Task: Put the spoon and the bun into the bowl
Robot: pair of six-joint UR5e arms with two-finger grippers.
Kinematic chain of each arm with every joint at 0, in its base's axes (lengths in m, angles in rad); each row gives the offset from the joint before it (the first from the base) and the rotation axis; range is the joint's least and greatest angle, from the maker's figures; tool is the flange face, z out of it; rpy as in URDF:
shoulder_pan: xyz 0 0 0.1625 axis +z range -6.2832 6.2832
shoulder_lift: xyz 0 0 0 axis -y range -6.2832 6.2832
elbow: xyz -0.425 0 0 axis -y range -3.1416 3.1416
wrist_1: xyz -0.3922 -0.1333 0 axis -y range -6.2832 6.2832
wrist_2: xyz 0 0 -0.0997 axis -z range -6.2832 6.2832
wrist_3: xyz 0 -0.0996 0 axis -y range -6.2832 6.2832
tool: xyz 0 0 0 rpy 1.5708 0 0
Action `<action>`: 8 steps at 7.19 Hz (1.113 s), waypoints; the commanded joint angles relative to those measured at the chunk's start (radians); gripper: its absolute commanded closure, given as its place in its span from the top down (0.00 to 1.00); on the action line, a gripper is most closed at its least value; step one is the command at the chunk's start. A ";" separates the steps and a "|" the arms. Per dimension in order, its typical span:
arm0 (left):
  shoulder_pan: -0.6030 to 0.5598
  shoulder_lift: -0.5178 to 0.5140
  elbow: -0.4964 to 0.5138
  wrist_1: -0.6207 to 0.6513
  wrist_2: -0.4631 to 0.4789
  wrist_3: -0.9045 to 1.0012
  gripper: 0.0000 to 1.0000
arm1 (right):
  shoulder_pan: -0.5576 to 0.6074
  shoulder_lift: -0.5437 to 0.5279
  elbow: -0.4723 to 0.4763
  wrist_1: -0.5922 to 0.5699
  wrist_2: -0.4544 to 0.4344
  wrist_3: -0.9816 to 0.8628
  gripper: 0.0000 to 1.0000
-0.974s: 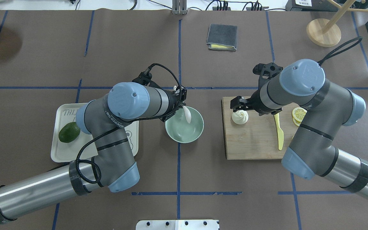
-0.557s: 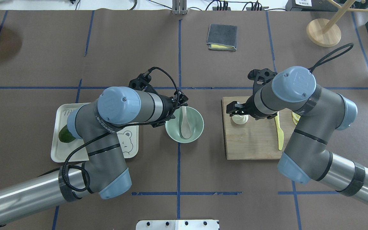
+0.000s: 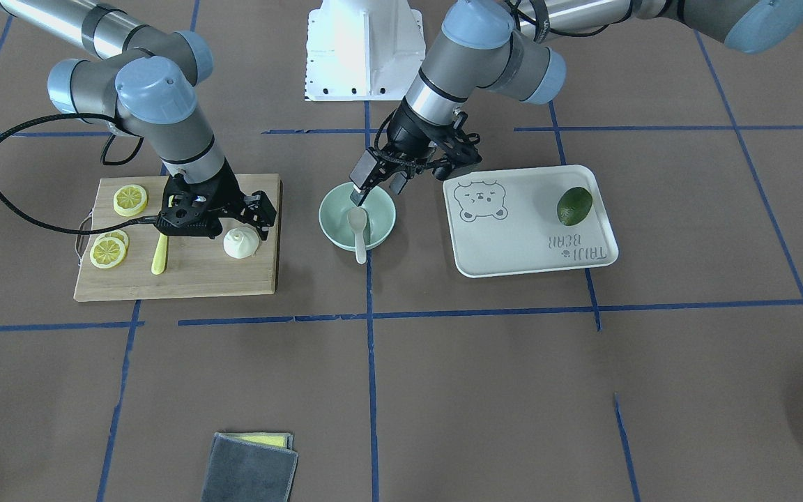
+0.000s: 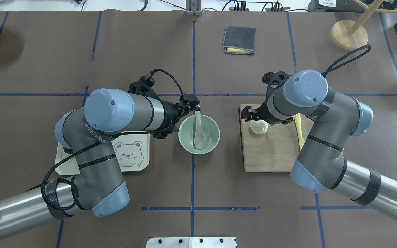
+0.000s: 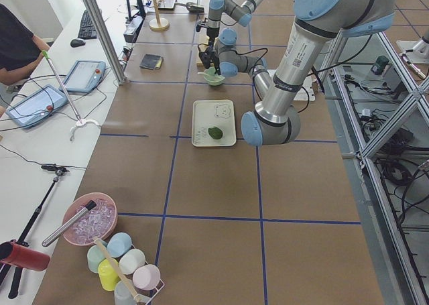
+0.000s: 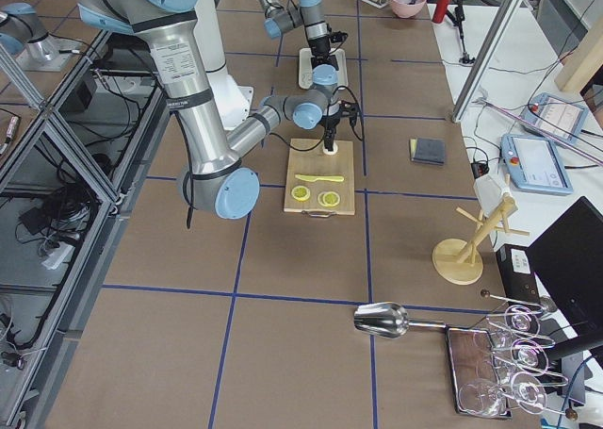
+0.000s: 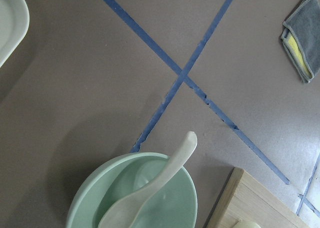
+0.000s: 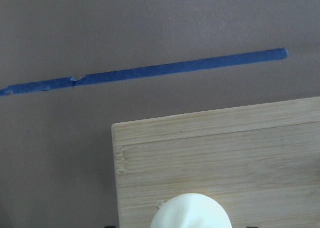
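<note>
Probably soft, light and easily dented, the bun [image 4: 259,126] wants a gentle pinch low across its round sides by the right gripper [image 3: 242,222], jaws apart over it.

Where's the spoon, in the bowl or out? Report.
In: the spoon lies with its scoop inside the bowl, handle leaning over the rim.

Free bowl [image 4: 213,133] space beside spoon [image 4: 199,133]

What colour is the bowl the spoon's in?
Pale mint green, plain; the bowl shows best in the overhead view.
</note>
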 commanded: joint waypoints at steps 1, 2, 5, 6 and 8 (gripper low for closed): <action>-0.007 0.002 -0.002 0.001 0.000 0.000 1.00 | 0.001 -0.001 -0.010 -0.001 -0.006 -0.006 0.32; -0.007 0.012 -0.010 0.001 0.000 0.000 1.00 | 0.001 -0.001 -0.017 -0.001 -0.011 -0.013 0.12; -0.021 0.012 -0.080 0.103 -0.019 0.002 1.00 | 0.015 0.005 -0.008 0.001 -0.006 -0.020 0.00; -0.036 0.013 -0.111 0.135 -0.034 0.068 1.00 | 0.035 0.033 -0.001 -0.001 0.004 -0.018 0.00; -0.084 0.045 -0.160 0.226 -0.039 0.191 1.00 | 0.055 0.098 0.023 -0.010 0.047 0.000 0.00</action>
